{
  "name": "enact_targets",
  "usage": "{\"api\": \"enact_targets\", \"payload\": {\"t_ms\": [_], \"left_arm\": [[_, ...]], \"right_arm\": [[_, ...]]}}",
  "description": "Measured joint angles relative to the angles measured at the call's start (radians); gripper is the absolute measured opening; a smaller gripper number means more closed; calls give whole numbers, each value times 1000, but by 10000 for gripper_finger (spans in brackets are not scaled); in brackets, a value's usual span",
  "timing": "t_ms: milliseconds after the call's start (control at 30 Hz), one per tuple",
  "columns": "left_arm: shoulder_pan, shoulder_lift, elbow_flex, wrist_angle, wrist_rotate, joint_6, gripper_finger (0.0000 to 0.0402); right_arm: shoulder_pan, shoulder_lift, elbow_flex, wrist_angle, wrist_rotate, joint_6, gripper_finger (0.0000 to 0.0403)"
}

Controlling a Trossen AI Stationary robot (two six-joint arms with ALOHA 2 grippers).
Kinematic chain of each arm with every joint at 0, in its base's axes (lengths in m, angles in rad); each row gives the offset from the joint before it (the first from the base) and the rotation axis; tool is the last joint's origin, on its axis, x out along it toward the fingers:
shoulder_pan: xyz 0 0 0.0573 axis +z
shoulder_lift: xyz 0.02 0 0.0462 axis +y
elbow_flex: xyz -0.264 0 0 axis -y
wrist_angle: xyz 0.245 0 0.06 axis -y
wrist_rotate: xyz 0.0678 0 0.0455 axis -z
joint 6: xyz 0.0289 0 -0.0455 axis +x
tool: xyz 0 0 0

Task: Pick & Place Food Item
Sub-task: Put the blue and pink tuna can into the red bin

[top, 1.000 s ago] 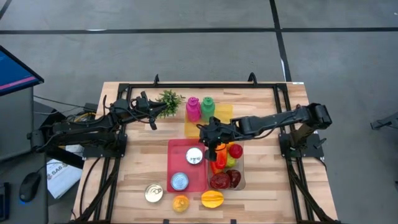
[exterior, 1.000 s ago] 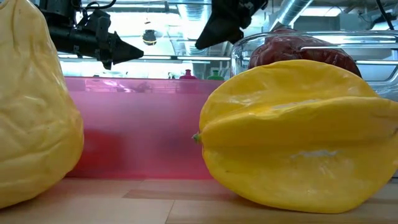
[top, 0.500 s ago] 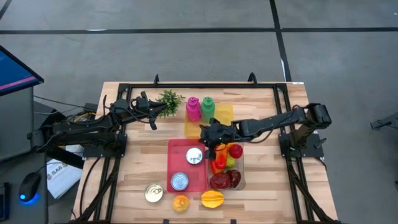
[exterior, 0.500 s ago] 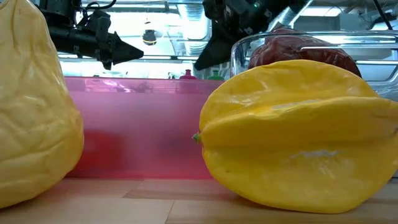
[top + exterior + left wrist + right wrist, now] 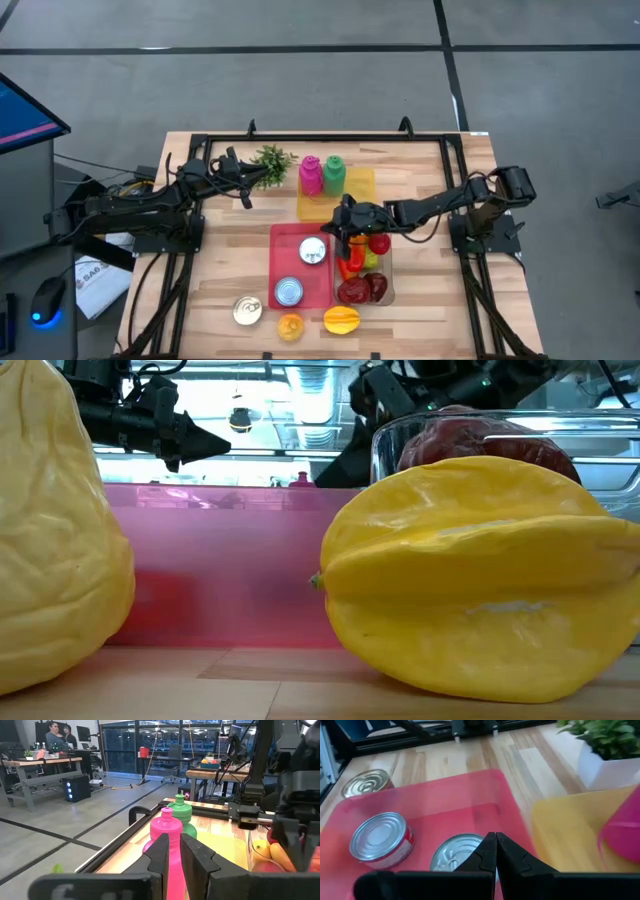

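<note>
A red tray [image 5: 285, 262] holds two silver cans [image 5: 313, 251] [image 5: 289, 291]; a third can [image 5: 247, 311] stands on the wood. Beside the tray, a clear container [image 5: 388, 285] holds red and orange fruit. A yellow starfruit [image 5: 341, 320] and a yellow-orange fruit [image 5: 290, 326] lie near the table's near edge. My right gripper [image 5: 344, 230] is shut and hangs over the tray's right rim, just above the farther can [image 5: 455, 854], touching nothing. My left gripper [image 5: 241, 192] waits at the far left, its fingers [image 5: 161, 851] a narrow gap apart.
A pink bottle [image 5: 310, 175] and a green bottle [image 5: 334, 172] stand on a yellow tray [image 5: 358, 184] at the far side, with a small potted plant [image 5: 272, 160] to their left. A black frame [image 5: 300, 139] edges the table. Bare wood lies left of the red tray.
My right gripper has come down toward the red tray, staying shut, and the arm behind it has sunk lower. In the low view it drops from the top of the picture to just above the tray's rim. Nothing on the table has moved.
</note>
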Motion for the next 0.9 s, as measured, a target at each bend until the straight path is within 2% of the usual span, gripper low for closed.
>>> {"api": "enact_targets", "payload": {"t_ms": [233,600,900], "left_arm": [[0,0,0,0,0,0,34],[0,0,0,1,0,0,34],[0,0,0,-1,0,0,34]], "right_arm": [[-1,-91,-69,-9,0,-14,0],[-22,-371,-266,-5,1,-72,0],[-62,-548,-428,15,2,-123,0]]}}
